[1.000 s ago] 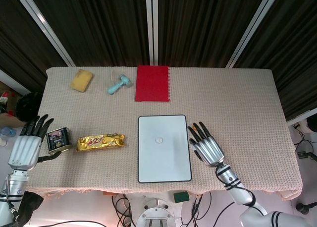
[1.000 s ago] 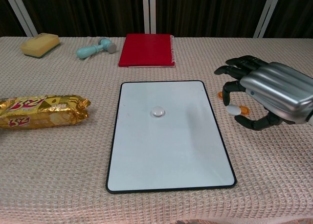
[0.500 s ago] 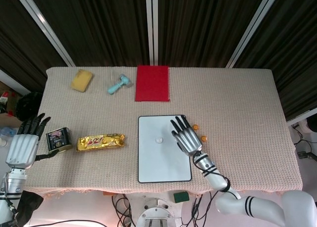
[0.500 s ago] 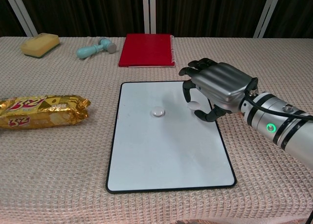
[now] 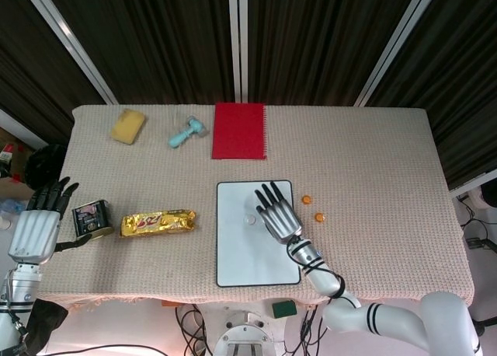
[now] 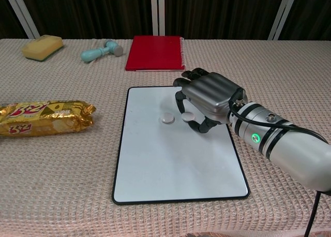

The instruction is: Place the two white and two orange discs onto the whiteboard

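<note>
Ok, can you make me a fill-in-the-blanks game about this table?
1. The right hand pinches a ____ disc.
2. Another white disc already lies on the ____.
3. The two discs on the cloth right of the whiteboard are ____.
4. The notebook is ____.

Missing words: white; whiteboard; orange; red

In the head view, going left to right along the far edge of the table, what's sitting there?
Yellow sponge → teal toy hammer → red notebook.
</note>
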Controlling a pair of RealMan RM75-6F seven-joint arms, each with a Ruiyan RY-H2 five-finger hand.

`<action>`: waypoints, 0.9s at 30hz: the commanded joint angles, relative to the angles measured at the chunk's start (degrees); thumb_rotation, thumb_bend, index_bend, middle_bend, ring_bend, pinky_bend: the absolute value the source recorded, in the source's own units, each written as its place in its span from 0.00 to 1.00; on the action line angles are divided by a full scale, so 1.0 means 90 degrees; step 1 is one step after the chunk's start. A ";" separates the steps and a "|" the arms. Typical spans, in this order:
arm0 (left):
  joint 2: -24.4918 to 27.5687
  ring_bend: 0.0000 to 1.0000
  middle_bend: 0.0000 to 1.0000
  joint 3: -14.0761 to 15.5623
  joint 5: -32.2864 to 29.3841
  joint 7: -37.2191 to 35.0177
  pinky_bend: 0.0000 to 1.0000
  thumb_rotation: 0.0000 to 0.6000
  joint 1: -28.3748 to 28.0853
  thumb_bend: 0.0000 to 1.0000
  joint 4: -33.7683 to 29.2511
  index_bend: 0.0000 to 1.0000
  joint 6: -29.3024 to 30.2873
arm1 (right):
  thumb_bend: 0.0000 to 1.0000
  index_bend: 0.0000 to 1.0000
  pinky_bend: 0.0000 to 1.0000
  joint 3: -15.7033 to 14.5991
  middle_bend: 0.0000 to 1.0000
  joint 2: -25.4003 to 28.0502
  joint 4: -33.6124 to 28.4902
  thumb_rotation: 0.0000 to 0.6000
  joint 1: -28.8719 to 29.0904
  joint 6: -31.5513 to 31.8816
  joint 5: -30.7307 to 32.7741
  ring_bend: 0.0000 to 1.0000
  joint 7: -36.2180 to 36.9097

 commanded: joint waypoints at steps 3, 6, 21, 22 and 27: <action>0.0010 0.01 0.03 0.0006 0.0019 -0.0024 0.12 0.81 0.0001 0.00 0.0008 0.10 0.0006 | 0.39 0.58 0.00 -0.0040 0.09 -0.0064 0.0067 1.00 0.0061 0.0043 0.0003 0.00 0.0045; 0.0011 0.01 0.03 0.0013 0.0032 -0.0033 0.12 0.81 -0.0002 0.00 0.0009 0.10 -0.0002 | 0.39 0.58 0.00 -0.0048 0.09 -0.0102 0.0101 1.00 0.0105 0.0076 0.0015 0.00 0.0020; 0.0012 0.01 0.03 0.0017 0.0039 -0.0060 0.12 0.81 -0.0013 0.00 0.0011 0.10 -0.0022 | 0.35 0.52 0.00 -0.0094 0.09 -0.0138 0.0049 1.00 0.0222 0.0102 0.0189 0.00 -0.0067; 0.0014 0.01 0.03 0.0017 0.0043 -0.0066 0.12 0.81 -0.0013 0.00 0.0015 0.10 -0.0020 | 0.35 0.51 0.00 -0.0098 0.09 -0.0135 0.0044 1.00 0.0227 0.0103 0.0199 0.00 -0.0079; 0.0016 0.01 0.03 0.0016 0.0036 -0.0063 0.12 0.81 -0.0009 0.00 0.0016 0.11 -0.0015 | 0.33 0.45 0.00 -0.0114 0.08 -0.0123 0.0010 1.00 0.0241 0.0122 0.0274 0.00 -0.0137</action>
